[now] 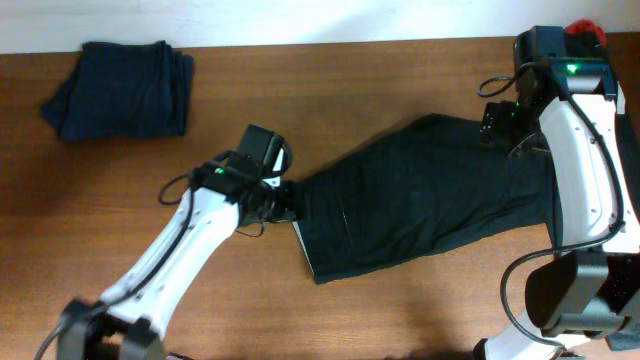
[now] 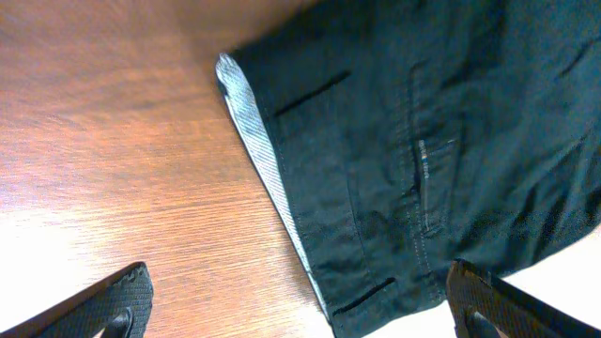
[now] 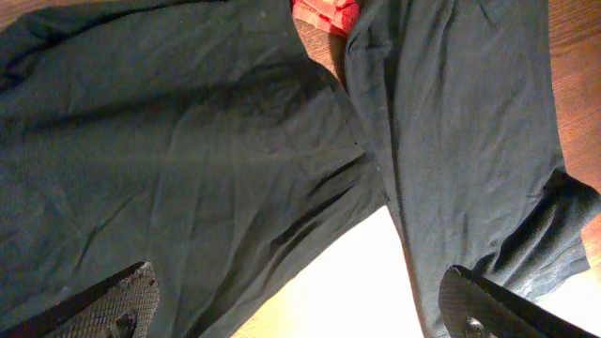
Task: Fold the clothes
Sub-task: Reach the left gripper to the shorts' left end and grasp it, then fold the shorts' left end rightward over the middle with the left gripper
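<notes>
A pair of black trousers [image 1: 420,200] lies spread across the table's middle and right, waistband toward the left. The left wrist view shows the waistband [image 2: 394,160] with its pale inner edge [image 2: 268,178]. My left gripper [image 1: 283,200] is open, just above the waistband's corner, holding nothing; its fingertips [image 2: 300,310] straddle the waistband edge. My right gripper [image 1: 497,122] is open above the leg end; its fingers [image 3: 300,305] hang over it and a separate black garment to its right. A folded navy garment [image 1: 122,88] lies at the back left. A red piece [image 3: 324,13] shows beyond the legs.
The wooden table [image 1: 100,220] shows bare wood at the left and front. A red object [image 1: 585,30] sits at the far right corner behind the right arm. The right arm's base [image 1: 575,290] stands at the front right.
</notes>
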`<state>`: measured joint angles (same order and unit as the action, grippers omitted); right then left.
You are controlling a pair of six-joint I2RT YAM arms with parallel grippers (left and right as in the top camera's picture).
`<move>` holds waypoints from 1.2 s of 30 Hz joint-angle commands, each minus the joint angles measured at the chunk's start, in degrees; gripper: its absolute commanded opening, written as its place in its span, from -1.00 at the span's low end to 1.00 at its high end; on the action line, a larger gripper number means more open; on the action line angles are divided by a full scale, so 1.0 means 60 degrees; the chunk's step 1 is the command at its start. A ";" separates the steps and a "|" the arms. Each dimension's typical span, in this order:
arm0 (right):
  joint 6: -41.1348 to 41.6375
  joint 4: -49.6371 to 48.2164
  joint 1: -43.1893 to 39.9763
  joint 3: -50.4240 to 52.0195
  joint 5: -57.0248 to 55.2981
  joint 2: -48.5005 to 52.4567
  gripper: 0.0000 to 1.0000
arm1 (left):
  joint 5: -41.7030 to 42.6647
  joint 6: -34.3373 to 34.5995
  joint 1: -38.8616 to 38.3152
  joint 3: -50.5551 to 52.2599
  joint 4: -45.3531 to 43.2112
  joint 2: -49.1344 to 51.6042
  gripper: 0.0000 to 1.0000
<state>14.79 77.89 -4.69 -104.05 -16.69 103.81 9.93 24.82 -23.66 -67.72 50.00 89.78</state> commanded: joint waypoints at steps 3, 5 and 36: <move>0.0018 0.0007 -0.0036 -0.0124 -0.0178 -0.0051 0.97 | 0.0710 0.0936 -0.0106 -0.0131 -0.0390 0.2419 0.98; 0.0018 0.0007 -0.0036 -0.0124 -0.0182 -0.0051 0.97 | 0.0758 0.1151 -0.0277 -0.0131 -0.0699 0.2962 0.96; 0.0018 0.0007 -0.0036 -0.0124 -0.0182 -0.0051 0.98 | -0.4805 0.0222 0.2907 -0.7216 0.7592 0.4233 -0.99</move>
<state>14.79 77.82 -4.69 -104.05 -16.71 103.81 -12.67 28.62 -6.20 -100.97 90.11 115.72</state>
